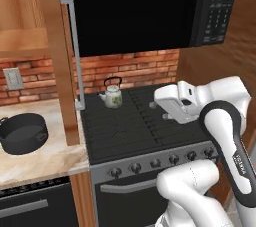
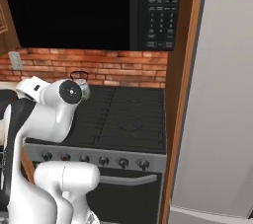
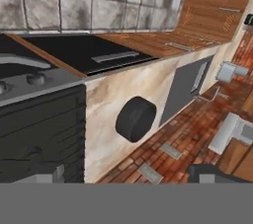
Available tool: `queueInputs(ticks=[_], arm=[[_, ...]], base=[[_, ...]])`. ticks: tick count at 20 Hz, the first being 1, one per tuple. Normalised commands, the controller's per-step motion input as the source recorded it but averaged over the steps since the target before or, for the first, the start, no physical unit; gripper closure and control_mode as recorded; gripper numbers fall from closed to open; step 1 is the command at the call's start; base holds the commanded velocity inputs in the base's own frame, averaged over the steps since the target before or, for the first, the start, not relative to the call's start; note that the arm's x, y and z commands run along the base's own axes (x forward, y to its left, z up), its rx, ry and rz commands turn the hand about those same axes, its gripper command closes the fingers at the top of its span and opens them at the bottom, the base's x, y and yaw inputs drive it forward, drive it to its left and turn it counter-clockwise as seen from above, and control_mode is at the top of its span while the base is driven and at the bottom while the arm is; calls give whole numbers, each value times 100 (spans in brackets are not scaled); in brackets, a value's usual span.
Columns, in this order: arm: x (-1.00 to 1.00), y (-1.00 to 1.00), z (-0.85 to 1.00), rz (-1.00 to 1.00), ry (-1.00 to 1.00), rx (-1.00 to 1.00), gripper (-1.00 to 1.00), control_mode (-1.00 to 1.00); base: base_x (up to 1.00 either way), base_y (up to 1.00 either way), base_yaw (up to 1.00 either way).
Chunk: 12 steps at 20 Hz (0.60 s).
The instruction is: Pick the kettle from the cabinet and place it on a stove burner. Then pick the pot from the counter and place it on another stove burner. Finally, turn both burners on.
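Kettle (image 1: 113, 96) sits on far-left burner (image 1: 116, 105). Pot (image 1: 22, 132) on surface (image 1: 45, 158), left of stove; hand (image 3: 129, 178) open and empty over the stove, so next reach goes left.

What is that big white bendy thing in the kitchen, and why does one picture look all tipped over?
The white bendy thing is a robot arm in a pretend, computer-drawn kitchen. Two pictures come from cameras riding behind the arm, one on its left and one on its right. The tipped picture comes from a camera on the arm's hand, so it tilts whenever the hand tilts.

On the black stove, at the back left, sits a small whitish kettle with green leaves and a thin black handle. On the beige marble-look counter beside the stove rests a wide, low, dark grey pot; the hand camera sees it sideways. The claw is open and holds nothing.
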Motion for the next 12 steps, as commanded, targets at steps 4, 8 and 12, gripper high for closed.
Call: queueInputs(ticks=[4,8,12], arm=[[0,0,0,0,0,0,-100,100],[0,0,0,0,0,0,-100,100],[0,0,0,0,0,0,-100,100]], base=[[-67,0,-3],[-77,2,-4],[-88,13,-4]])
